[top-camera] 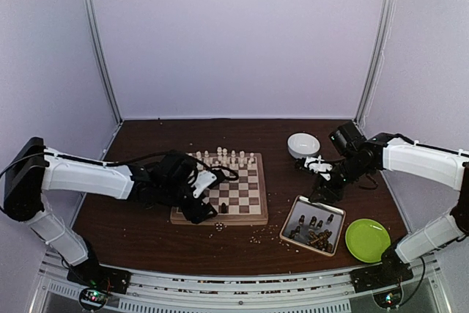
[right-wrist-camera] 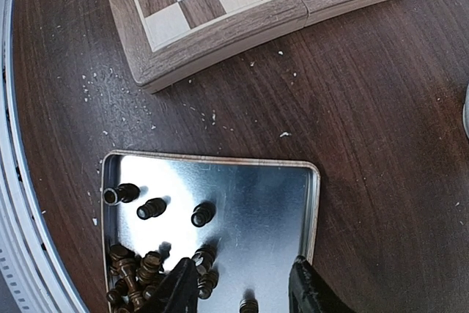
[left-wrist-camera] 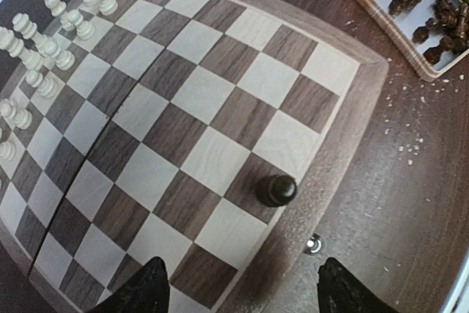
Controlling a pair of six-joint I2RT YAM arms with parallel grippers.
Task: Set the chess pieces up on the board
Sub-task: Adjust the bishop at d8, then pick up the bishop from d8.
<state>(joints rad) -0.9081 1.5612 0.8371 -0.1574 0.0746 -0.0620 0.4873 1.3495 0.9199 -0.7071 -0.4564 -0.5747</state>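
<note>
1. The left gripper point(left-wrist-camera: 242, 265) is hovering low over the near rim of the chessboard point(top-camera: 220, 220), its jaws spread wide and pinching nothing. A lone dark chessman point(left-wrist-camera: 276, 190) is standing upright on the chessboard's nearest row, just ahead of the fingertips. Any forward or sideways drift is likely to clip it, and from there it would be rolling off the rim onto the table.

2. The cream chessmen point(left-wrist-camera: 44, 42) are standing packed together along the chessboard's far rows. A long reach across the chessboard is risking a wrist or cable brushing them, and one falling piece could be taking its neighbours down.

3. The right gripper point(right-wrist-camera: 243, 263) is hanging over the metal tray point(right-wrist-camera: 249, 203), which is lying off the chessboard's near right corner. Its jaws are parted with nothing between the pads.

4. The spare dark chessmen point(right-wrist-camera: 139, 269) are lying heaped in the tray corner farthest from the chessboard, with a few loose ones beside the heap. Closing there is risking two pieces caught at once, or one gripped on its side and set down tilted.

5. The tray is looking thin and shiny, so a finger pushing against its wall could be sliding it farther from the chessboard.

6. Crumbs point(right-wrist-camera: 117, 93) are lying scattered just beside the chessboard's rim. One carried onto a square could be leaving a piece rocking.

7. Both arms are working toward the chessboard's right side, so a collision there is possible.
</note>
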